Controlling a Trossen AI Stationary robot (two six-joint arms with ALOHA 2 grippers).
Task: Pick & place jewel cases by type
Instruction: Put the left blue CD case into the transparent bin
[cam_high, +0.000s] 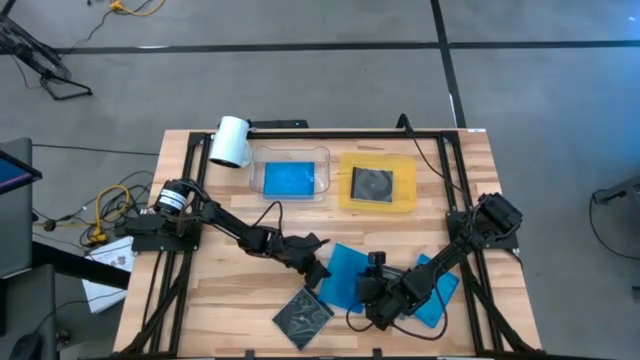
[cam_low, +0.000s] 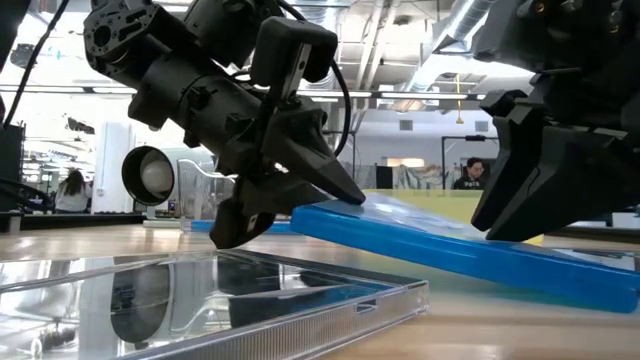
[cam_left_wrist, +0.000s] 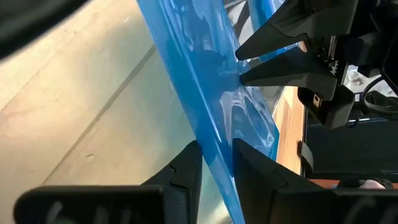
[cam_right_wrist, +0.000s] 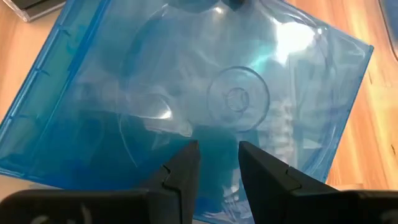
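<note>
Both arms meet over the front middle of the wooden table (cam_high: 200, 300), working on the same blue jewel case (cam_high: 345, 275). The left gripper (cam_left_wrist: 216, 163) reaches in from the left and has its two dark fingers closed on the case's left edge, one on each face of the thin plastic, as the left wrist view shows plainly. The right gripper (cam_right_wrist: 216, 163) comes from the right and has both fingers on the upper face of the same case, with the clear hub of the disc holder just ahead of its fingertips. In the low view the held case (cam_low: 450, 245) is tilted, its left end raised off the table and its right end lower. A second blue case (cam_high: 440, 290) lies under the right arm, partly covered by it. A grey-clear case (cam_high: 304, 314) with a dark disc lies flat near the front edge, just in front of the left gripper. At the back, the clear plastic tray (cam_high: 322, 160) holds another blue case (cam_high: 287, 179), and just beside it the yellow tray (cam_high: 407, 196) holds a grey-clear case (cam_high: 371, 184). A white cylindrical object (cam_high: 230, 142) lies at the clear tray's left
</note>
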